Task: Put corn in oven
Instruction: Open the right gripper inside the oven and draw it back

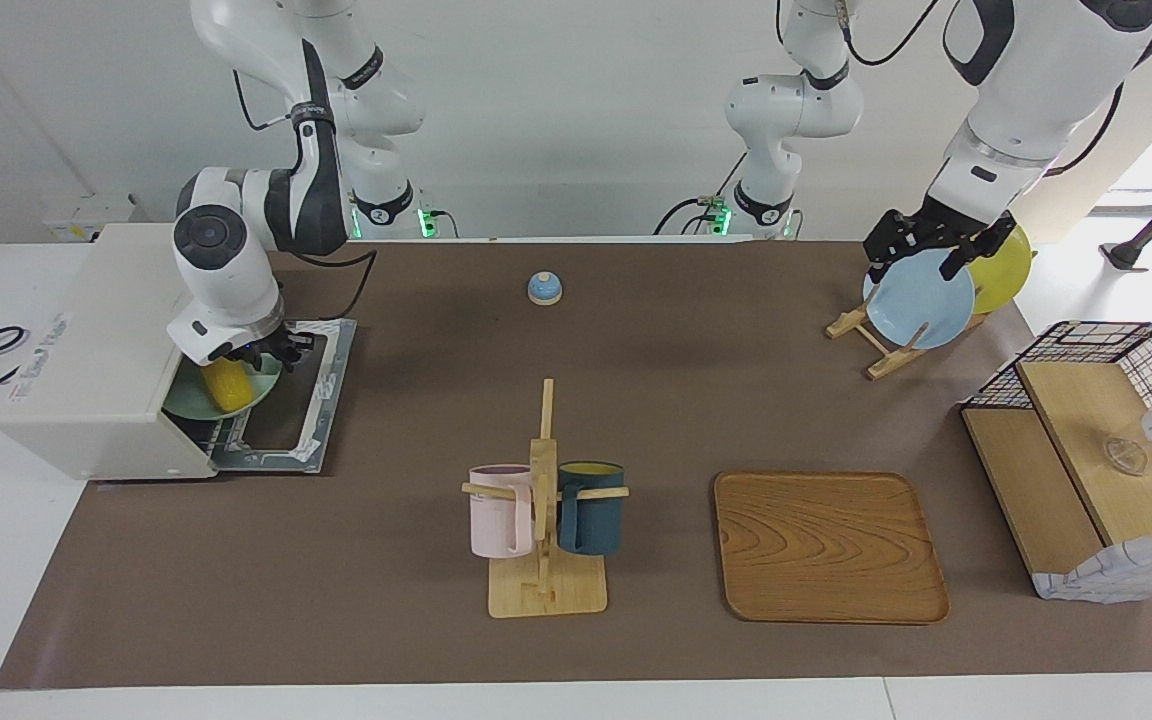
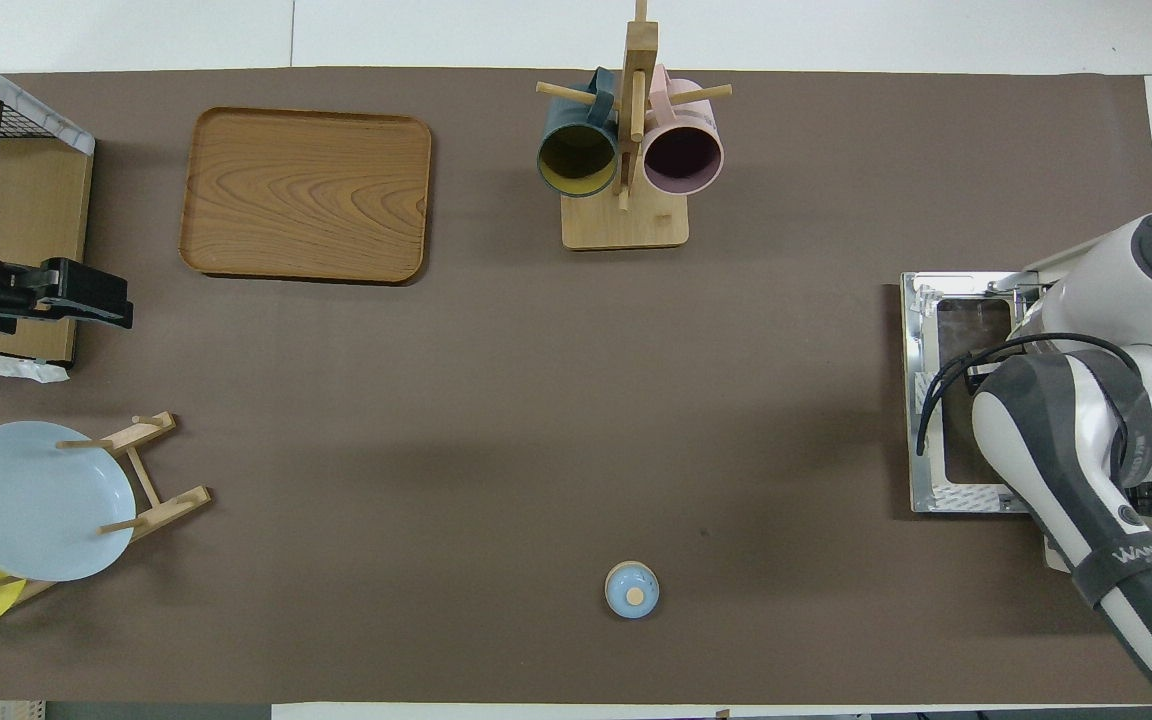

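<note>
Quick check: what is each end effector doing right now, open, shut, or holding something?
Left end effector: open, near the blue plate.
Right end effector: at the oven mouth by the corn; partly open and still opening.
</note>
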